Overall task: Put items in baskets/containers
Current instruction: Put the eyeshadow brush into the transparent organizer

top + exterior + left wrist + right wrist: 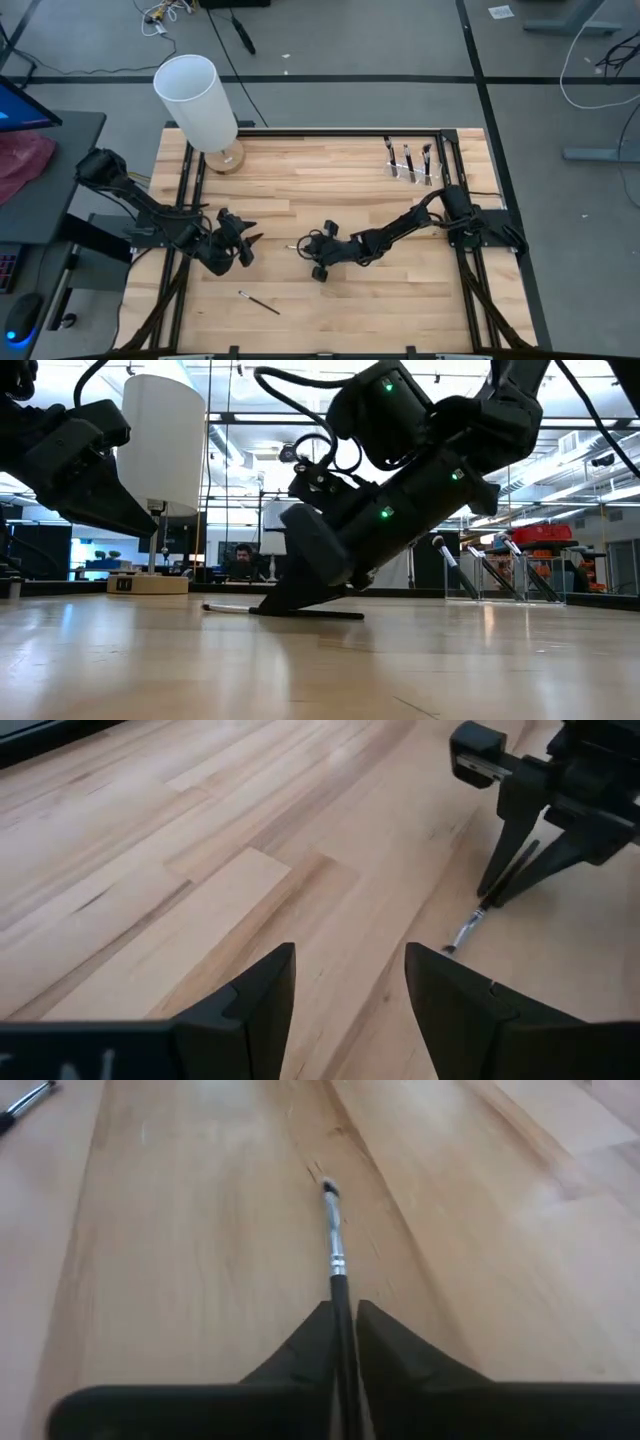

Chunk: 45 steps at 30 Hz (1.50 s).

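My right gripper [310, 250] is low over the middle of the table, shut on a thin makeup brush [333, 1245] with a dark handle, silver ferrule and small dark tip. My left gripper [248, 242] hovers open just to its left, its fingers [262, 995] apart over bare wood and touching nothing. A second brush [259, 302] lies flat on the table nearer the near edge. The clear holder [410, 172] stands near the far right edge with three brushes upright in it. My right gripper [344, 1315] pinches the brush's dark handle [340, 1295] between its two fingers, behind the silver ferrule. The fingers slant down from the table's right and lie along the brush. The brush lies flat on the table [290, 612], tip [213, 607] pointing toward the table's left.
A big white cylinder on a round wooden base [200, 100] stands at the far left corner. Dark rails [188, 180] run along the table's left, right and far sides. Bare wood [360, 310] spreads across the near half. A person [241, 560] sits in the room beyond.
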Tool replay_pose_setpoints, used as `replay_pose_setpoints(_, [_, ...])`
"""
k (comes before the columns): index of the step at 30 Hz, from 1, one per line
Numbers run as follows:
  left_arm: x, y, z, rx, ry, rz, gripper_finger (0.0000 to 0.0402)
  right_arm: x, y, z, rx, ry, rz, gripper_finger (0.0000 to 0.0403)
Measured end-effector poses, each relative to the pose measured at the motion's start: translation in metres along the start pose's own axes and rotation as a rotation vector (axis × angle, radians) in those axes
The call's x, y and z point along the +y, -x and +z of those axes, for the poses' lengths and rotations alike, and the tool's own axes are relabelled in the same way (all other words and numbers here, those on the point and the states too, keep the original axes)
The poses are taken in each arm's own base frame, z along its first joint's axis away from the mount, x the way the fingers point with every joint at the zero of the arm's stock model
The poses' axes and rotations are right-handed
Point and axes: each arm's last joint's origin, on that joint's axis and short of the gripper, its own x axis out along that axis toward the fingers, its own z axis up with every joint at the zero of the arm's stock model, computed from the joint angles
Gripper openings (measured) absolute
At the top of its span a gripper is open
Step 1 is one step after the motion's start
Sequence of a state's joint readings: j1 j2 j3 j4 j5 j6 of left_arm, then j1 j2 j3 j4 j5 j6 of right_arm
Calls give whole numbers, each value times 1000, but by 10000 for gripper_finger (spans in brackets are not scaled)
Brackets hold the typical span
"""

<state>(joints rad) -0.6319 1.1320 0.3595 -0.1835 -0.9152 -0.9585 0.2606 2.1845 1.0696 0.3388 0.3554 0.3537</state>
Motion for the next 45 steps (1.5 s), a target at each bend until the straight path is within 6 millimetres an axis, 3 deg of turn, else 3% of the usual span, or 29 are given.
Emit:
replay_pose_setpoints(5, [0, 0, 0, -2, 3, 0, 193, -6, -3, -4, -3, 70, 45, 11])
replay_pose_setpoints(13, [-8, -1, 1, 43, -20, -99, 193, -18, 5, -2, -32, 64, 63, 5])
replay_pose_setpoints(18, [-23, -6, -4, 30, -94, -171, 193, -31, 19, -9, -153, 8, 83, 3])
replay_pose_setpoints(27, [-43, -39, -25, -19, -102, -186, 193, -45, 42, -35, -327, -176, 153, 0])
replay_pose_setpoints(34, [-47, -71, -37, -41, -70, -209, 194, -40, 45, -28, -389, -192, 181, 2])
replay_pose_setpoints(39, [-46, -90, -37, -102, -25, -246, 217, -39, 50, -18, -490, -201, 210, 3])
replay_pose_setpoints(45, [-39, -104, -41, -81, 3, -240, 247, -37, 48, -21, -436, -201, 238, 3])
